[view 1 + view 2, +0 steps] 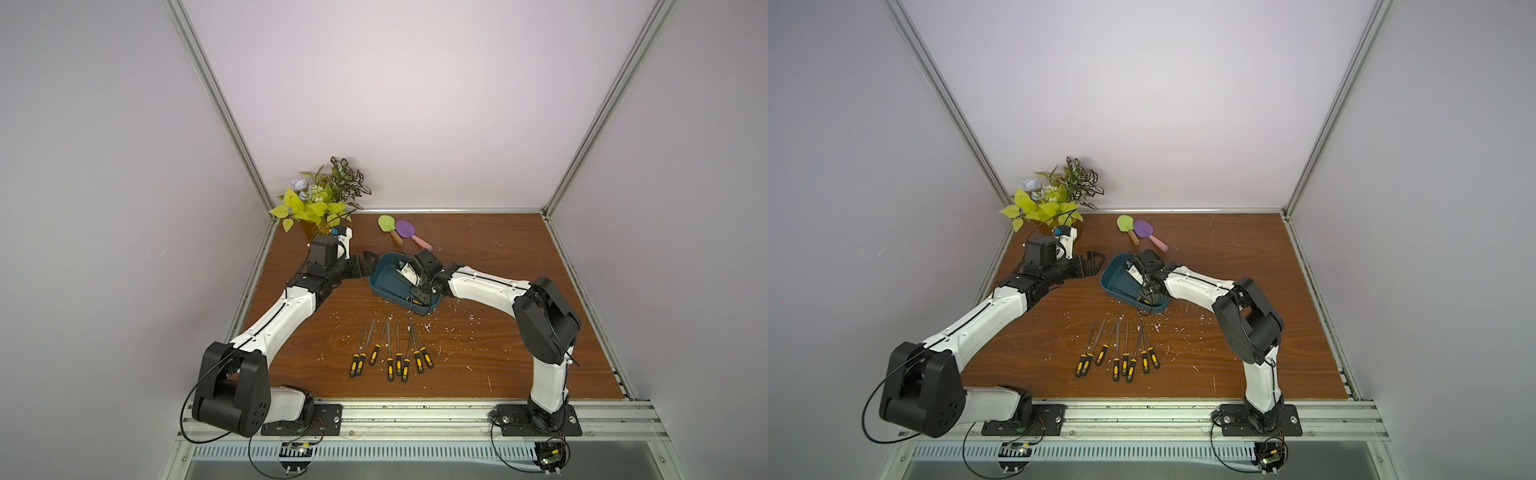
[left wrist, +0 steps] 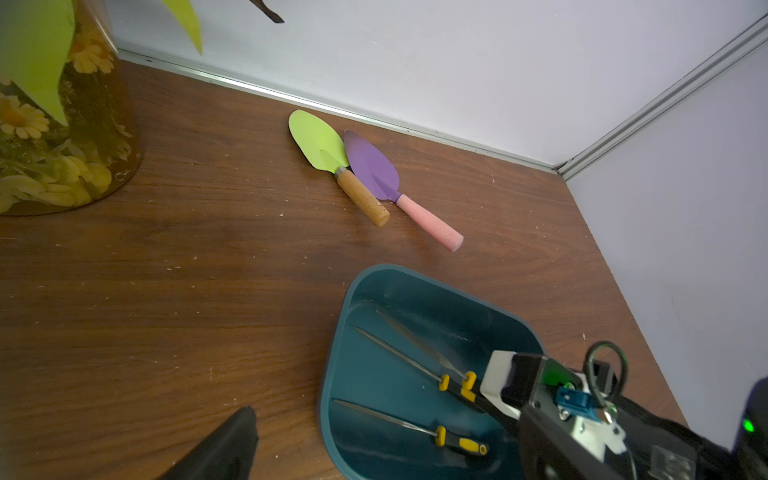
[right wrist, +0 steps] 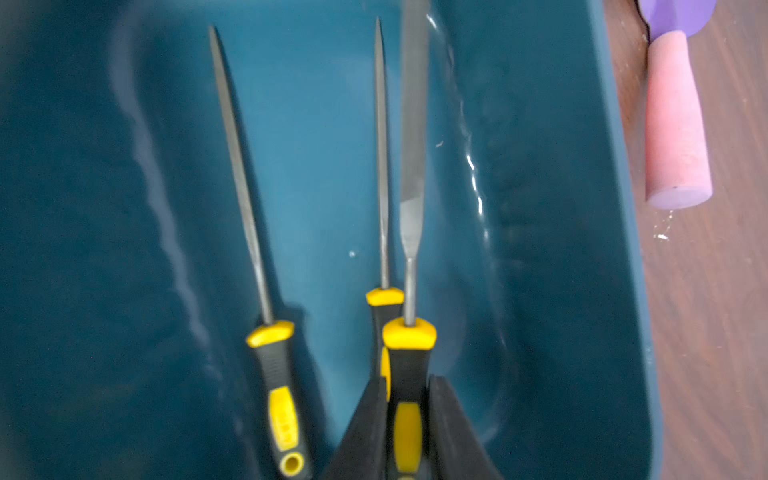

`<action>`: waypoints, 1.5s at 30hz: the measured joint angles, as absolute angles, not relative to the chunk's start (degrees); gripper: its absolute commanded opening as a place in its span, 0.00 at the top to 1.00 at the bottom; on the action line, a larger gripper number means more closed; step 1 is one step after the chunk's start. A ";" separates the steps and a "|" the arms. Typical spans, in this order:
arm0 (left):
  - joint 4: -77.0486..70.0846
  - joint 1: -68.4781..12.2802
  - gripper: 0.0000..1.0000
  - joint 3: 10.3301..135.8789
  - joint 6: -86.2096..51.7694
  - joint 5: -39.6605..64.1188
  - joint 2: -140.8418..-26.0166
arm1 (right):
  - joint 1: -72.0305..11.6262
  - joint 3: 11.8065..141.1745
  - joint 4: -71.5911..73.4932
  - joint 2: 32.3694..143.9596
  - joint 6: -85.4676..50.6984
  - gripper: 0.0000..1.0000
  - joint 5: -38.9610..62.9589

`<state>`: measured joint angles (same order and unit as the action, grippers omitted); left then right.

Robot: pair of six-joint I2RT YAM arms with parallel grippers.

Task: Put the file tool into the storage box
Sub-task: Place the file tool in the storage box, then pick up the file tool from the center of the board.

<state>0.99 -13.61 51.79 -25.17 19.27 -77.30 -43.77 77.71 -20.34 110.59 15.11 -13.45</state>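
Your right gripper (image 3: 408, 379) flanks the flat file (image 3: 411, 124) at its handle, inside the storage box (image 3: 540, 208). Whether it is pinching or parted, you cannot tell through the blur, and the handle's end is cut off.

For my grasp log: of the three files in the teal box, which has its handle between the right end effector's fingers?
The flat file, the only wide-bladed one, lying nearest the storage box wall; the other two files are thin and pointed.

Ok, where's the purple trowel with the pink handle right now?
In a top view the purple trowel lies near the middle of the back wall, right beside the green trowel, just beyond the far rim of the storage box.
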 measured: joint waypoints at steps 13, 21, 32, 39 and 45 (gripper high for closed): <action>0.93 -14.74 0.00 51.79 -24.82 17.45 -76.97 | -43.75 78.06 -20.82 106.67 9.06 0.50 -13.04; 1.74 -18.70 0.00 51.79 -23.77 13.32 -75.02 | -43.92 68.77 -19.03 87.42 -6.28 0.45 -8.21; 6.70 -18.70 0.00 45.41 -23.90 12.51 -62.98 | -49.89 47.27 -14.92 68.25 -24.12 0.43 -6.07; 7.53 -18.70 0.01 40.60 -23.59 11.62 -62.43 | -59.61 39.05 -13.96 66.11 -32.12 0.46 -8.91; 7.57 -18.70 0.00 40.60 -23.51 11.51 -63.83 | -64.29 34.89 -13.58 66.41 -36.91 0.48 -10.70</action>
<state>7.57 -18.70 40.60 -23.51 11.51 -63.83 -64.29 34.89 -13.58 66.41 -36.91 -10.70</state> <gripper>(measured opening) 0.995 0.526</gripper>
